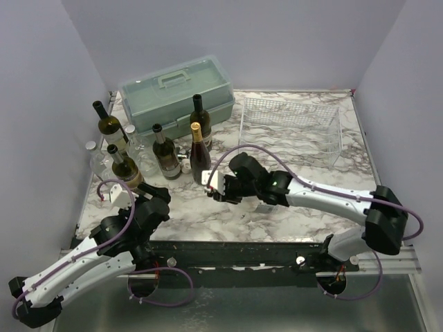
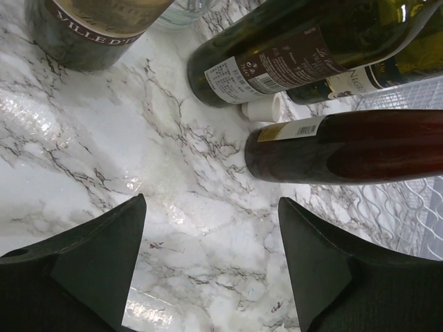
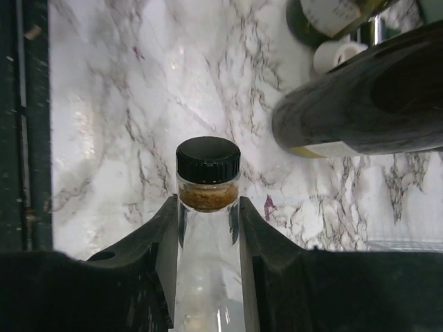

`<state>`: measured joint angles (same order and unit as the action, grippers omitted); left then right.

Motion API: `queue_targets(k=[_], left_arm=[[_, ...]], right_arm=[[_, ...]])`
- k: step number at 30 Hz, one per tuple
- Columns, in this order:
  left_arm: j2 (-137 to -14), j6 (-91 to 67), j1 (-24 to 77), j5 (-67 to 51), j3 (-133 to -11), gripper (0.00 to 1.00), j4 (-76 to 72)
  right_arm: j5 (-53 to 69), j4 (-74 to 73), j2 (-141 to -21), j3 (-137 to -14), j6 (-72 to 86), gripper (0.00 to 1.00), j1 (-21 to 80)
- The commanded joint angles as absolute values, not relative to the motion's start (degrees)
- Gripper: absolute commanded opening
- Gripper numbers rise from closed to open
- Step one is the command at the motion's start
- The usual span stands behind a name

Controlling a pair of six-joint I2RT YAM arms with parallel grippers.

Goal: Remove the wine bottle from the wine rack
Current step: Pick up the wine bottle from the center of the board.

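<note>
- Marble top (image 1: 201, 216); wine rack (image 1: 291, 104) at back-R, no bottle in it.
- R claw (image 3: 208, 207) clenched on wine bottle (image 3: 208, 256) neck, just under black cap (image 3: 208, 158).
- Bottle axis runs 6–12 in the wrist view, cap at 12.
- Rack approx 2 o'clock from R claw, well apart.
- L claw (image 2: 211, 207) released, holding nothing, farther off.

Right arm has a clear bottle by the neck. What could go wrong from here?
1. The right fingers pinch the clear bottle only at its smooth neck, under the black cap; it may slip or swing when moved.
2. A dark bottle sits close beside that grip; a sideways move could topple it.
3. The open left gripper hovers by more bottles and could bump one.
</note>
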<state>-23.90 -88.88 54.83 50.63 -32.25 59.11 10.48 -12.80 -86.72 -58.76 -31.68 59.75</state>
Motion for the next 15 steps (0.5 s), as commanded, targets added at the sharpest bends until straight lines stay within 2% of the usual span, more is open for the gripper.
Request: queue_targets(k=[1, 15], left_arm=[[-21.4, -81.4, 54.7, 51.1, -32.4, 0.79, 54.5], [-15.2, -66.2, 54.7, 49.8, -32.3, 0.79, 44.7]], right_arm=[[22.0, -14.7, -81.1, -63.2, -28.4, 0.03, 56.6], [33.3, -13.4, -80.5, -69.4, -24.7, 0.00, 54.3]])
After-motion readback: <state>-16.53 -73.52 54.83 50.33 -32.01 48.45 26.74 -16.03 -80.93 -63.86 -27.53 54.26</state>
